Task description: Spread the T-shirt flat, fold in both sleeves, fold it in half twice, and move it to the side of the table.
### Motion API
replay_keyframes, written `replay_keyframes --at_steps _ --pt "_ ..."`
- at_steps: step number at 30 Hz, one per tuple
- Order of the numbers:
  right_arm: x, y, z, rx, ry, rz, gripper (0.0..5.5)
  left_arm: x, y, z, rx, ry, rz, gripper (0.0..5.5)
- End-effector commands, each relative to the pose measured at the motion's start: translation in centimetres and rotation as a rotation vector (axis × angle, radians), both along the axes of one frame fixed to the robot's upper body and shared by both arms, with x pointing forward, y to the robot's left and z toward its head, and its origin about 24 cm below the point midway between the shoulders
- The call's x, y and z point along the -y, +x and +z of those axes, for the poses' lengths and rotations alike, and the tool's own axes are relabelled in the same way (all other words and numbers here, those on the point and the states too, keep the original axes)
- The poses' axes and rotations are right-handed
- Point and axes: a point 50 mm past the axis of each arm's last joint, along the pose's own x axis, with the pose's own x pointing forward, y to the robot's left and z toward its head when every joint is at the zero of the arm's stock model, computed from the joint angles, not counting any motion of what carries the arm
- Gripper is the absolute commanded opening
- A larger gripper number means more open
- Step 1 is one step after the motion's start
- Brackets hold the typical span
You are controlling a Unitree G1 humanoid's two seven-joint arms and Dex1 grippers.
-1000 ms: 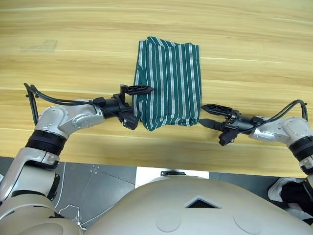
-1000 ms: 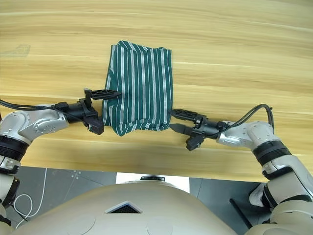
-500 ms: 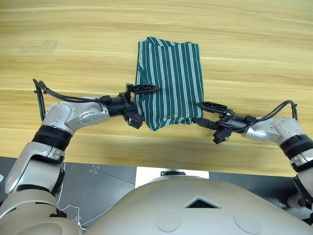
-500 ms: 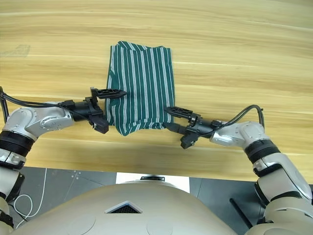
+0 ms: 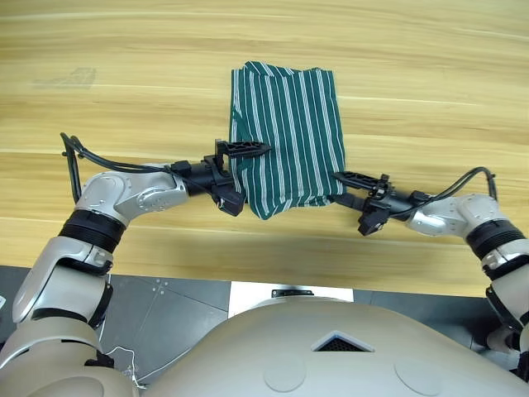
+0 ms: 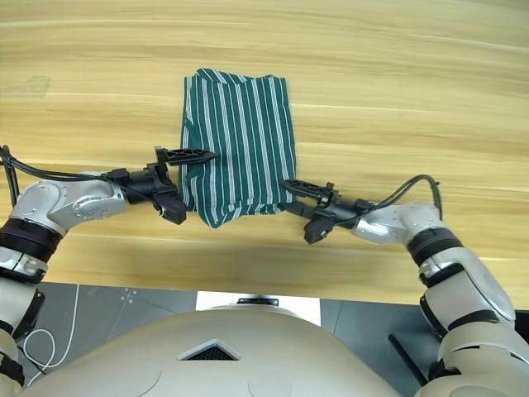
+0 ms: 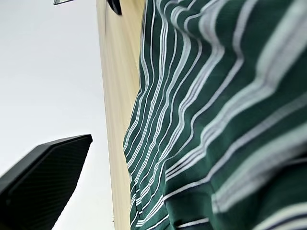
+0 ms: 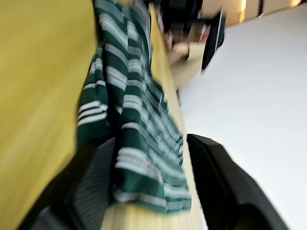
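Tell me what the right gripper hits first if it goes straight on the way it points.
The shirt. The open right gripper points at its near right corner, and the wrist view shows the hem between the jaws; actual contact is unclear.

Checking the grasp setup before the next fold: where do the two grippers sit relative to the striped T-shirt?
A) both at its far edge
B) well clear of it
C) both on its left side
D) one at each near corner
D: the left gripper sits at the T-shirt's near left corner, the right gripper at its near right corner.
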Motion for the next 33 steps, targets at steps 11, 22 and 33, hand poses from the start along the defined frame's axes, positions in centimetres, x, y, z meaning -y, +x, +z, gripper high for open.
replay_keyframes --at_steps 11,22,33 --pt "4.0 -3.2 -1.2 -0.248 -0.321 0.095 2.39 -0.8 -2.2 -4.4 -0.147 0.197 -0.014 5.38" --pt "1.7 -1.0 -2.5 -0.217 -0.271 0.035 2.39 -0.1 -3.2 -5.3 -0.188 0.198 -0.046 5.38" --pt "2.3 -0.6 -2.5 -0.212 -0.303 0.018 3.04 0.3 -2.9 -5.3 -0.178 0.194 -0.048 5.38"
